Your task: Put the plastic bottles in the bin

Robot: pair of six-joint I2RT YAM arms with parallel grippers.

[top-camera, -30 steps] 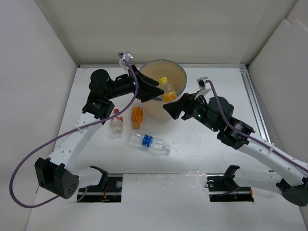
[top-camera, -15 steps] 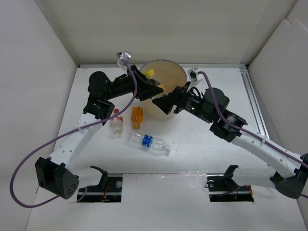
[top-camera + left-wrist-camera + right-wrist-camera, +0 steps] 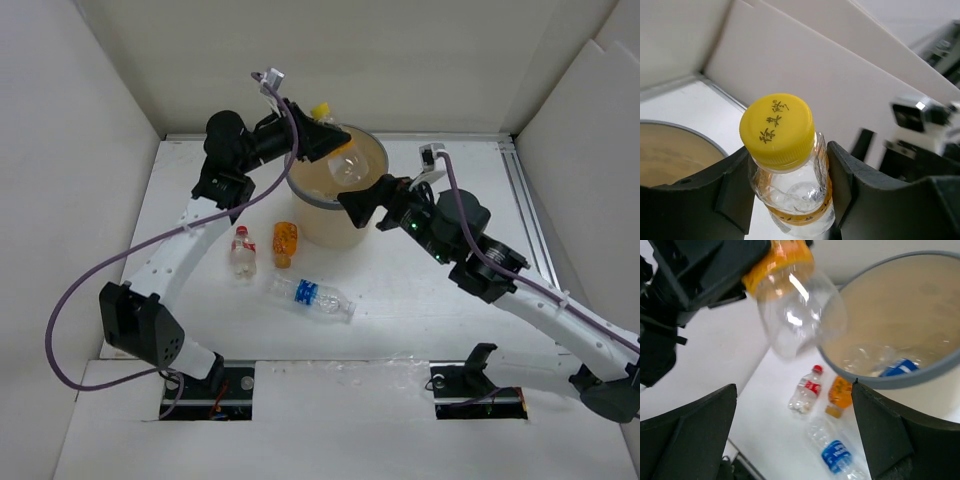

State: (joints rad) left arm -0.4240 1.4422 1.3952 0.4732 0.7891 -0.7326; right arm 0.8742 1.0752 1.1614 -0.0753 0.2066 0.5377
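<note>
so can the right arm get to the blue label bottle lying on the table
Probably yes: the right arm has open, empty jaws, and the blue-labelled bottle lies uncovered just on the near side of the bin, nothing over it.

The clear bottle (image 3: pixel 790 195) is wearing a yellow cap (image 3: pixel 776 129) and an orange band; the bin (image 3: pixel 318 225) is showing tan with a grey rim.
</note>
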